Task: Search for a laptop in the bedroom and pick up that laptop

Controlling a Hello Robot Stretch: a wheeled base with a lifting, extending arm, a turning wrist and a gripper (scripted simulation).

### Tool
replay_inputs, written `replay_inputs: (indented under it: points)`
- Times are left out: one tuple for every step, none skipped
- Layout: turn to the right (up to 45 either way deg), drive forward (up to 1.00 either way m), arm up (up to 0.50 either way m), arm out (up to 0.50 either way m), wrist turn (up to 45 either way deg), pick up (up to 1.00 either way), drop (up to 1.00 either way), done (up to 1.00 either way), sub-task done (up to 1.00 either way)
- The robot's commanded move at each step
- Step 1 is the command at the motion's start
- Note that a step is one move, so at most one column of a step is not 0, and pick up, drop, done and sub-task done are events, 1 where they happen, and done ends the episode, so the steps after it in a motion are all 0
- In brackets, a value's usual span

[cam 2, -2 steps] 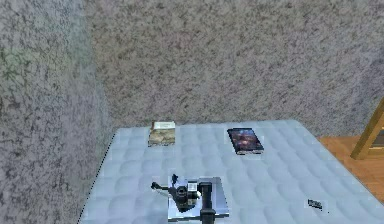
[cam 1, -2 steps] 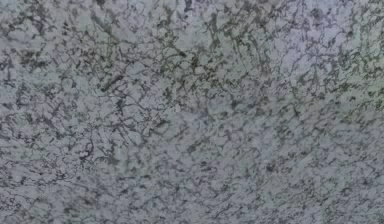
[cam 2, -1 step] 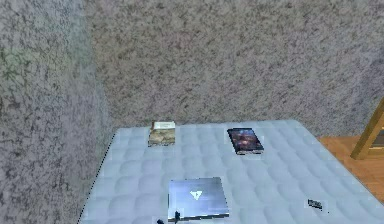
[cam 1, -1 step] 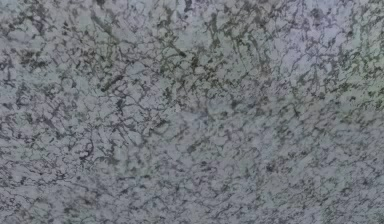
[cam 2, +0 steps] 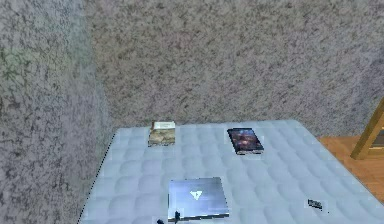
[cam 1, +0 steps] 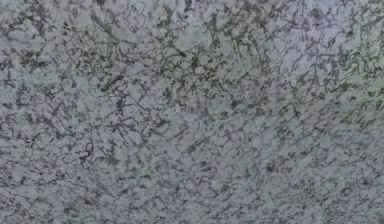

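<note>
Forward view: you get a grey speckled, stone-like wall surface (cam 1: 190,110) from edge to edge.

Arm side view: you see a pale blue-white quilted bed top (cam 2: 280,175) across the lower half of the frame. The same speckled grey wall (cam 2: 230,60) runs behind it, and a second speckled wall face (cam 2: 45,110) fills the left side.

The task's thing, a flat grey rectangular laptop (cam 2: 198,196) with a pale triangular mark on top, lies on the bed at the bottom centre of the frame. It is near the bottom edge and looks closed.

You also see a small beige blocky stack (cam 2: 162,132), maybe books, too small to tell. It sits on the bed near its far edge, up and left of the laptop and well apart from it.

A dark flat rectangular slab with a reddish picture on its face (cam 2: 245,139) lies near the far edge too, up and right of the laptop and apart from the beige stack.

A tiny dark object (cam 2: 315,204) is on the bed at lower right; you can't tell what it is.

An orange-brown wooden floor (cam 2: 362,160) shows at the right, past the bed's corner. A slanted light wooden frame piece (cam 2: 372,130) stands at the right edge.

Gripper state: you cannot tell from these frames.
</note>
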Motion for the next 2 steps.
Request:
replay_inputs:
  points:
    - [0.0, 0.0, 0.1, 0.0, 0.0, 0.0, 0.0, 0.0, 0.0]
    - [0.0, 0.0, 0.0, 0.0, 0.0, 0.0, 0.0, 1.0, 0.0]
